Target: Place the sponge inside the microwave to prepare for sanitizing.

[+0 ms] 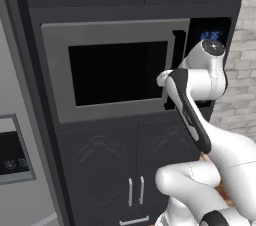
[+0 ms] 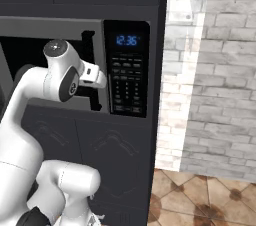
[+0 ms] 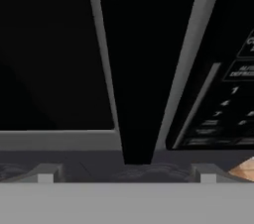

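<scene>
Early in the task, by the look of it. Microwave [image 1: 117,72] with its door shut or nearly so, grey frame and dark window flat in the cabinet front, in the left base view. Black keypad panel [image 2: 127,70] with blue digits to the right of the door, in the right base view. Dark upright door handle [image 1: 178,50] at the door's right edge, with the arm's wrist pressed close in front of it.

Claw [image 3: 126,176] aimed straight at that handle: in the hand view the dark bar of the handle runs up from between the two finger tips [image 3: 45,174], one tip on each side of it. Spread wide, apparently nothing gripped; contact with the handle not possible to confirm.

Sponge nowhere to be located from these pictures, so not in the claw and not judged to be inside the oven.

Likely step in hand: opening the door. Left to do, on this reading: pull the door open, fetch the sponge, set it on the turntable inside.
</scene>
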Controlling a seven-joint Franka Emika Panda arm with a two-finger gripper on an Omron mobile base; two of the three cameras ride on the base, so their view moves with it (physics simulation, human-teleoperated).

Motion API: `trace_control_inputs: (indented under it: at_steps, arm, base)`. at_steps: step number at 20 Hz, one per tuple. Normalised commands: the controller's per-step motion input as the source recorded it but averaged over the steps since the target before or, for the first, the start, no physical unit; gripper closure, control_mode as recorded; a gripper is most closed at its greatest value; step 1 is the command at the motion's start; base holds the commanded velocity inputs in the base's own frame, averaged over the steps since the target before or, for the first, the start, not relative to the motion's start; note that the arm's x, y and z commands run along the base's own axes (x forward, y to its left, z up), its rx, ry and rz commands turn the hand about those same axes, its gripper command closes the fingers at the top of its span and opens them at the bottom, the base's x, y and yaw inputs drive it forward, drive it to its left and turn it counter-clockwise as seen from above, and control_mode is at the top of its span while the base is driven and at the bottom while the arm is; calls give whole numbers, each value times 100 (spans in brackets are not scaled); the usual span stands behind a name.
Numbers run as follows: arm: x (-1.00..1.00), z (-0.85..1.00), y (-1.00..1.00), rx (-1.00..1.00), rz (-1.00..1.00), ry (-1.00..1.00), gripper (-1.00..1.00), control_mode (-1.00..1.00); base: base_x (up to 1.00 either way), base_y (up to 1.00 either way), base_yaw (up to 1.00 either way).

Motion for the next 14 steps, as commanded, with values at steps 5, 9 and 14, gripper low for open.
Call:
trace_control_inputs:
  at_steps: [5, 9, 14]
  arm:
    - [18, 14, -12, 1, -7, 0, -100, -100]
    - [29, 1, 0, 0, 0, -6, -100, -100]
    - [38, 0, -1, 0, 0, 0, -100, -100]
  base:
    - [0, 0, 0]
    - [0, 0, 0]
    - [0, 0, 0]
